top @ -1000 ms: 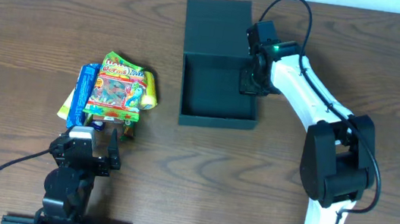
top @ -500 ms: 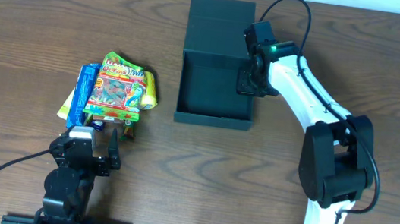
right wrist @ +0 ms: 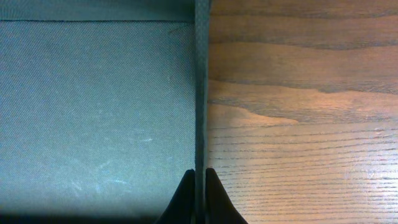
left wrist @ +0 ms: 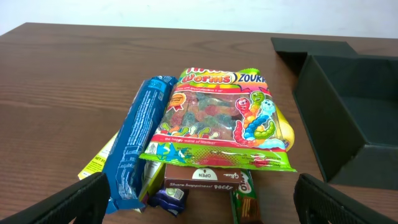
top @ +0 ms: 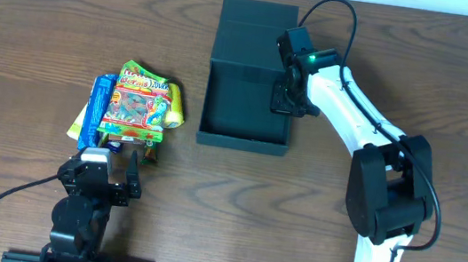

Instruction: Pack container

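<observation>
One dark teal container (top: 242, 105) sits mid-table, long axis running near-to-far, lid flap open at the far end. Right gripper (top: 285, 97) pinches its right wall; left gripper (left wrist: 200, 180) gapes wide, facing snack packets (left wrist: 217, 118).

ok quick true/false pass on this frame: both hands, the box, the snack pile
1. The right hand is pinched on the right wall of the container. True.
2. The container already holds a snack. False: its inside is bare.
3. The left hand grips the gummy worm bag. False: it is open, short of the pile, and holds nothing.
4. The blue packet lies at the left edge of the gummy worm bag. True.
5. The lid is shut. False: the flap is folded back on the far side.
</observation>
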Robot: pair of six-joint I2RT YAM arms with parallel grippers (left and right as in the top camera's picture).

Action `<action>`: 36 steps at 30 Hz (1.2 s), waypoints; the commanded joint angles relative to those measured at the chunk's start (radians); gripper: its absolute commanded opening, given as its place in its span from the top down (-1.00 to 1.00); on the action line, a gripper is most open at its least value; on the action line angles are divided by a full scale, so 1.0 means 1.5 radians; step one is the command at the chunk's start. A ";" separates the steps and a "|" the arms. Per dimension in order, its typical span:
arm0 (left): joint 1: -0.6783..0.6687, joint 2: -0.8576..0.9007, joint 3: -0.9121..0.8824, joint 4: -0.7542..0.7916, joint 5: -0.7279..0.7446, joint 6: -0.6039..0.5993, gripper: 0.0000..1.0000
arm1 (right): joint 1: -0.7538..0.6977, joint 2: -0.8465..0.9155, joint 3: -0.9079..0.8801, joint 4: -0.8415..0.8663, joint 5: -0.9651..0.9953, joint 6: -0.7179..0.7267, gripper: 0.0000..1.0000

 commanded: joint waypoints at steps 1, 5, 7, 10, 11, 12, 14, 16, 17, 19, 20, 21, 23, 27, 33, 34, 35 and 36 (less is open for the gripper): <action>0.002 -0.003 -0.011 -0.014 -0.013 -0.010 -0.91 | 0.006 0.008 -0.009 -0.010 -0.019 0.009 0.97; 0.002 -0.003 -0.011 -0.014 -0.013 -0.010 -0.91 | 0.005 0.008 -0.007 -0.006 -0.019 -0.015 -0.99; 0.002 -0.003 -0.011 -0.014 -0.013 -0.010 -0.91 | 0.001 0.001 0.008 -0.014 -0.019 -0.027 -0.98; 0.002 -0.003 -0.011 -0.014 -0.013 -0.010 -0.91 | -0.008 -0.033 0.064 -0.034 -0.019 -0.053 -0.99; 0.002 -0.003 -0.011 -0.014 -0.013 -0.010 -0.91 | -0.011 -0.047 0.087 -0.038 -0.019 -0.072 -0.99; 0.002 -0.003 -0.011 -0.014 -0.013 -0.010 -0.91 | -0.013 -0.064 0.108 -0.038 -0.019 -0.096 -0.98; 0.002 -0.003 -0.011 -0.014 -0.013 -0.010 -0.91 | -0.014 -0.090 0.134 -0.030 -0.022 -0.141 -0.99; 0.002 -0.003 -0.011 -0.014 -0.013 -0.010 -0.91 | -0.014 -0.108 0.138 -0.036 -0.022 -0.179 -0.99; 0.002 -0.003 -0.011 -0.014 -0.013 -0.010 -0.91 | -0.014 -0.116 0.138 -0.041 -0.022 -0.201 -0.99; 0.002 -0.003 -0.011 -0.014 -0.013 -0.010 -0.91 | -0.014 -0.127 0.138 -0.046 -0.022 -0.232 -0.99; 0.002 -0.003 -0.011 -0.014 -0.013 -0.010 -0.91 | -0.014 -0.132 0.138 -0.051 -0.022 -0.236 -0.99; 0.002 -0.003 -0.011 -0.014 -0.013 -0.010 -0.91 | -0.014 -0.137 0.138 -0.057 -0.022 -0.235 -0.99; 0.002 -0.003 -0.011 -0.014 -0.013 -0.010 -0.91 | -0.014 -0.146 0.138 -0.072 -0.022 -0.236 -0.98; 0.002 -0.003 -0.011 -0.014 -0.013 -0.010 -0.91 | -0.011 -0.199 0.138 -0.141 -0.022 -0.253 -0.98; 0.002 -0.003 -0.011 -0.014 -0.013 -0.010 -0.91 | -0.001 -0.298 0.041 -0.131 -0.021 -0.253 -0.99; 0.002 -0.003 -0.011 -0.014 -0.013 -0.010 -0.91 | -0.001 -0.319 0.000 -0.116 -0.021 -0.253 -0.98; 0.002 -0.003 -0.011 -0.014 -0.013 -0.010 -0.91 | -0.001 -0.345 -0.051 -0.093 -0.023 -0.253 -0.99; 0.002 -0.003 -0.011 -0.014 -0.013 -0.010 -0.91 | 0.003 -0.372 -0.111 -0.063 -0.030 -0.253 -0.98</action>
